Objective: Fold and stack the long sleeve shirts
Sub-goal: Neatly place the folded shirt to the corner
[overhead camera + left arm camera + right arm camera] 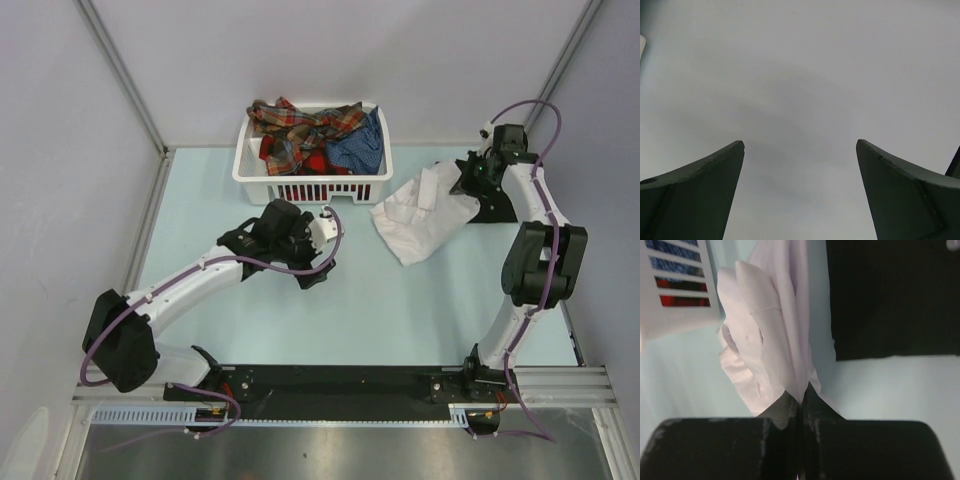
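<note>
A white long sleeve shirt [425,212] hangs crumpled from my right gripper, right of centre. My right gripper [468,180] is at its far right edge, and in the right wrist view the gripper [802,392] is shut on a bunched fold of the white shirt [775,330]. A black shirt [497,208] lies flat beside it, partly under the right arm, and shows again in the wrist view as a black shirt [890,295]. Plaid shirts [300,130] and a blue shirt [362,148] are heaped in the basket. My left gripper [318,250] hovers mid-table; its wrist view shows the left gripper [800,145] open, empty, facing a plain grey surface.
A white slatted basket [250,172] stands at the back centre, and its corner [675,290] shows in the right wrist view. Grey walls and metal posts close in the light blue table [380,320] on three sides. The arm bases sit on a black rail [340,382] at the near edge.
</note>
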Robot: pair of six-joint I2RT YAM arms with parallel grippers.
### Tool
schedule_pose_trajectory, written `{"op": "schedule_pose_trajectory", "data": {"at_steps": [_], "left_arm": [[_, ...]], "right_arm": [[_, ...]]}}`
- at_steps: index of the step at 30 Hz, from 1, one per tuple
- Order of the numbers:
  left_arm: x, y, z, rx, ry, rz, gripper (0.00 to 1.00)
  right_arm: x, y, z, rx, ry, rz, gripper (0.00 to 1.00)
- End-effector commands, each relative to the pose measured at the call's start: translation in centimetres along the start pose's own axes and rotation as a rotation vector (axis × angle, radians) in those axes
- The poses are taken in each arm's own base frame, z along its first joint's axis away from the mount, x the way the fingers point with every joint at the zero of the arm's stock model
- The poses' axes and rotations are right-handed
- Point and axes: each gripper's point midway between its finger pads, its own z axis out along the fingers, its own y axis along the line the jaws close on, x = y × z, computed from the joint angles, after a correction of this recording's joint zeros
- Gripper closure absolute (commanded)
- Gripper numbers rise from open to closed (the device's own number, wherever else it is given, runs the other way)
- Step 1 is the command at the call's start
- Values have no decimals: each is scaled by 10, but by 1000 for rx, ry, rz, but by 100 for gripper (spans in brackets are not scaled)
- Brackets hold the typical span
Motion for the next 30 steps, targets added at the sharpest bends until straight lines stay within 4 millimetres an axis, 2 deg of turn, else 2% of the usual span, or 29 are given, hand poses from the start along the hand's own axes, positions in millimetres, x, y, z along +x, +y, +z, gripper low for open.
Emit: {"op": "schedule_pose_trajectory", "data": {"at_steps": [1,2,5,10,14,18,21,25,30], "left_arm": [[13,5,-3,7,40,-15,0],[15,5,-3,7,46,-19,1],[20,4,-6,6,52,-31,1],[24,10,-8,-14,56,-45,1],[26,14,-7,-18,59,-54,1],[30,15,-6,-22,63,-73,1],[33,14,-5,-22,56,-90,1],[38,15,-5,-36,57,-94,0],[40,18,-7,-53,55,-91,1]], "right_arm": [[-73,13,-8,4,-206,-62,100],[-86,15,-12,9,-233,-67,100],[-105,14,-22,32,-272,-78,100],[-110,7,-31,52,-272,-65,100],[-120,14,-46,45,-305,-72,100],[-131,24,-68,37,-334,-97,100],[-136,23,-73,43,-333,-107,100],[-151,31,-86,35,-359,-119,100],[-152,33,-92,29,-351,-122,100]]}}
